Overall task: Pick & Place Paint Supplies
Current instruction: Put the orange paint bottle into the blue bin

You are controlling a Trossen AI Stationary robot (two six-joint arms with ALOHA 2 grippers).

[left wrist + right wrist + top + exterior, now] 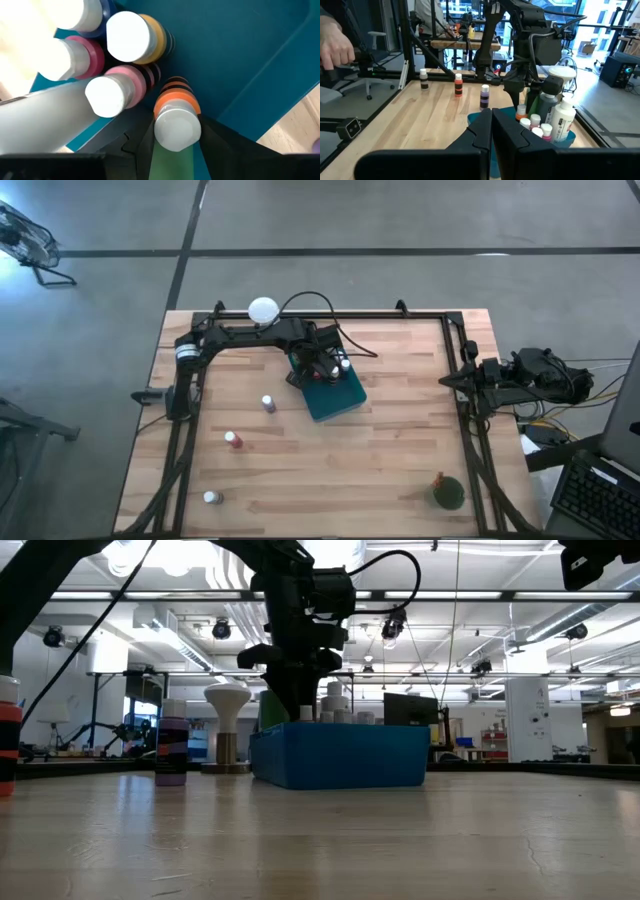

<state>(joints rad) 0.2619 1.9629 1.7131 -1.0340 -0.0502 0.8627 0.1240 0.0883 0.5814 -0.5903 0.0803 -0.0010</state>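
While gripping an orange bottle [176, 117], left pincer [175, 145] crowds tray wall [280, 65].

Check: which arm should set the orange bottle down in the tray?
Left, probably. The left gripper already holds the orange bottle between its fingers, over the teal tray beside bottles already in it. The right gripper is shut, parked at the table's right edge.

A pale wooden counter [380, 470] with a dark metal frame stands on a grey concrete floor [400, 220] crossed by dark lines. Behind it the room opens into a large workshop with a white ceiling of exposed ducts and hanging lights [480, 635], white columns [525, 720] and benches against the far wall. At one side stand an office chair [370, 75] and tall windows [600, 25].
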